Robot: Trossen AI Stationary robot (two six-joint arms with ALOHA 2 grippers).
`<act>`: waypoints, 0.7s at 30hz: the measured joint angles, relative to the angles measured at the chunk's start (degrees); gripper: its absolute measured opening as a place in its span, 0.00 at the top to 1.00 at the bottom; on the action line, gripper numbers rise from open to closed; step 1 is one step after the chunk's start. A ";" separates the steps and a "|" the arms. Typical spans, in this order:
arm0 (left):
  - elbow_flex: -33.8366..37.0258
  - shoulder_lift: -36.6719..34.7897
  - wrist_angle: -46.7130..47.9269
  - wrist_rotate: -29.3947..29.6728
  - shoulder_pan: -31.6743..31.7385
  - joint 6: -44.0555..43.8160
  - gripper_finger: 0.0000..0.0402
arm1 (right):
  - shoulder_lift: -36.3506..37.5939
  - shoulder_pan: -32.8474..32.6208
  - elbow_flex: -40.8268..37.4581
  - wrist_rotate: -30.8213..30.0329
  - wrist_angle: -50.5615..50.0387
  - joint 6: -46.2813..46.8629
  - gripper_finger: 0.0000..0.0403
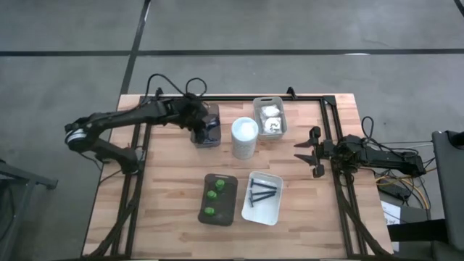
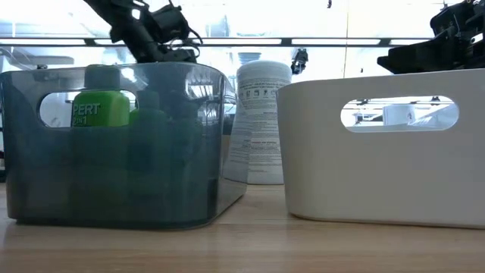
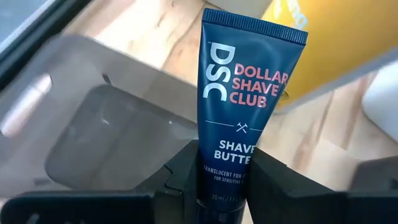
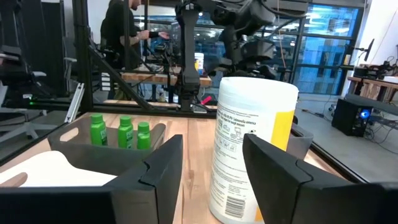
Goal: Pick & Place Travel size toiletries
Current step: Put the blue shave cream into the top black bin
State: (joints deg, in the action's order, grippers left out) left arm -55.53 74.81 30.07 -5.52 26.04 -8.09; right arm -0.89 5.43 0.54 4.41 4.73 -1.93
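Navy tube [image 3: 247,106] lettered "Dollar Shave Club Shave Butter" stands pinched between the fingers of the left gripper [image 3: 222,186], cap end up between them. That gripper [image 1: 205,125] hangs over a dark clear tray [image 1: 206,134] near the bench's far edge, left of the white cylinder [image 1: 245,138]. Beyond the cylinder, at the far edge, a grey tray [image 1: 270,118] holds white packets [image 1: 272,119].

Toward the near edge, a dark tray [image 1: 219,199] carries three green bottles [image 1: 212,194], and just beside it on the right a white tray [image 1: 262,198] holds three dark razors [image 1: 262,190]. The low view looks through the dark tray's wall [image 2: 114,144] at a green bottle [image 2: 100,106], with the white tray [image 2: 383,148] beside it.

The right gripper [image 1: 310,154] hovers off the bench near the right edge, its fingers spread and holding nothing; its wrist view looks past them [image 4: 208,165] at the cylinder [image 4: 252,146] and the bottles [image 4: 121,132]. A person [image 4: 124,31] stands in the room behind.
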 joint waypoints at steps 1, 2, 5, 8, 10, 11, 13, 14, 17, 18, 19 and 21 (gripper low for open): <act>-0.78 0.89 -0.08 0.02 0.29 1.04 0.73 | -0.01 0.00 0.00 0.00 0.00 0.00 0.59; -1.48 1.65 -0.11 0.02 0.61 2.09 0.73 | 0.00 0.00 0.00 0.01 0.00 0.00 0.58; -3.56 3.61 -0.09 0.03 1.63 5.47 0.73 | -0.02 -0.02 0.00 -0.01 0.00 0.00 0.56; -5.30 5.09 -0.03 0.11 2.82 8.77 0.73 | -0.01 0.00 0.00 0.01 0.00 0.00 0.55; -6.23 5.91 0.17 0.17 3.59 11.07 0.73 | -0.01 0.00 0.00 -0.01 0.00 0.00 0.54; -6.58 6.29 0.37 0.19 3.91 12.23 0.73 | -0.02 0.00 0.00 0.01 0.00 0.00 0.54; -6.82 6.91 0.55 0.28 4.37 14.64 0.73 | 0.00 0.00 0.00 -0.01 0.00 0.00 0.53; -6.82 7.20 0.57 0.33 4.44 15.95 0.73 | -0.01 -0.01 0.00 -0.01 0.00 0.00 0.53; -6.82 8.20 1.76 0.46 4.39 20.70 0.73 | -0.01 -0.02 0.00 -0.01 0.00 0.00 0.52; -6.80 8.60 2.58 0.65 4.37 22.01 0.73 | -0.02 0.00 0.00 -0.01 0.00 0.00 0.52; -6.80 9.05 3.28 1.01 4.35 22.84 0.73 | -0.02 0.00 0.00 0.01 0.00 0.00 0.51; -6.80 9.94 5.05 2.33 4.37 23.30 0.73 | -0.02 0.00 0.00 -0.01 0.00 0.00 0.51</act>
State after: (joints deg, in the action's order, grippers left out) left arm -62.33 84.75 35.12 -3.19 30.41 15.21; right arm -0.91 5.43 0.54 4.40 4.73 -1.93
